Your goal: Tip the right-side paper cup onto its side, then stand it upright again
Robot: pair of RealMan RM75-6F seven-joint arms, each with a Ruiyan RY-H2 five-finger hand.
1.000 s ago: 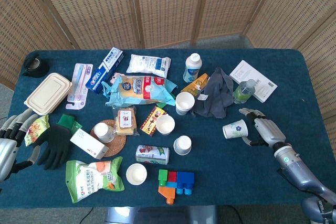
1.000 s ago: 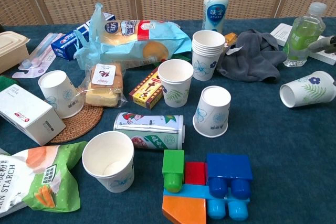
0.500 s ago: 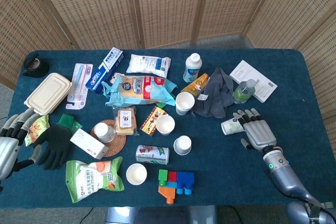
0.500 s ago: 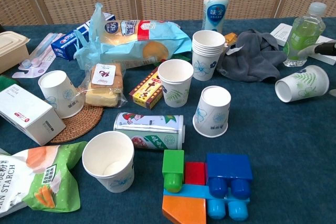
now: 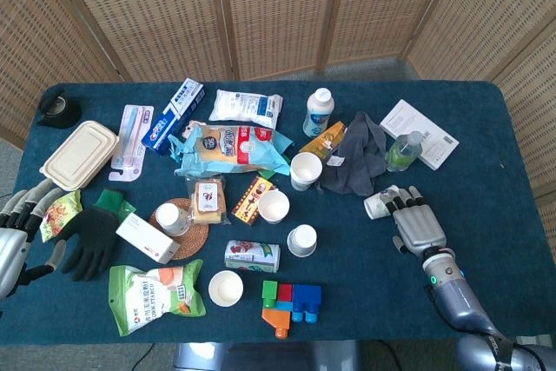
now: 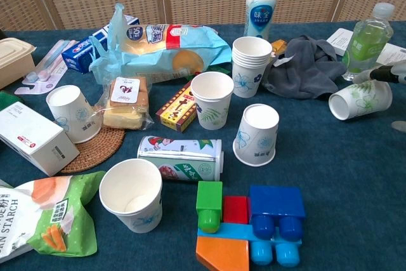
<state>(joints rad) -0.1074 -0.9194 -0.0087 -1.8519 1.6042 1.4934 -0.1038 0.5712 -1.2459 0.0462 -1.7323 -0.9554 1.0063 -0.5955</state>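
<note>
Metal-grey right hand point(image 5: 417, 225) lies over the paper cup point(image 5: 377, 205), fingers spread across its top; whether they actually grip it I can't tell. Chest view shows only a fingertip point(image 6: 388, 72) on the cup point(image 6: 360, 99). Cup is on its side, mouth pointing left and slightly frontward, past the grey cloth point(image 5: 356, 158), lying near that cloth's right-front edge and just in front of the green bottle point(image 5: 403, 150).

Progress, judged from how things lie: tipping is done, standing back up isn't. What's left: get fingers round the wall, rotate it onto its base, let go w/o crushing the thin paper.

Left hand point(image 5: 19, 230), far from the cloth at the table's point(image 5: 486, 110) opposite edge, holds nothing, fingers loosely apart.
</note>
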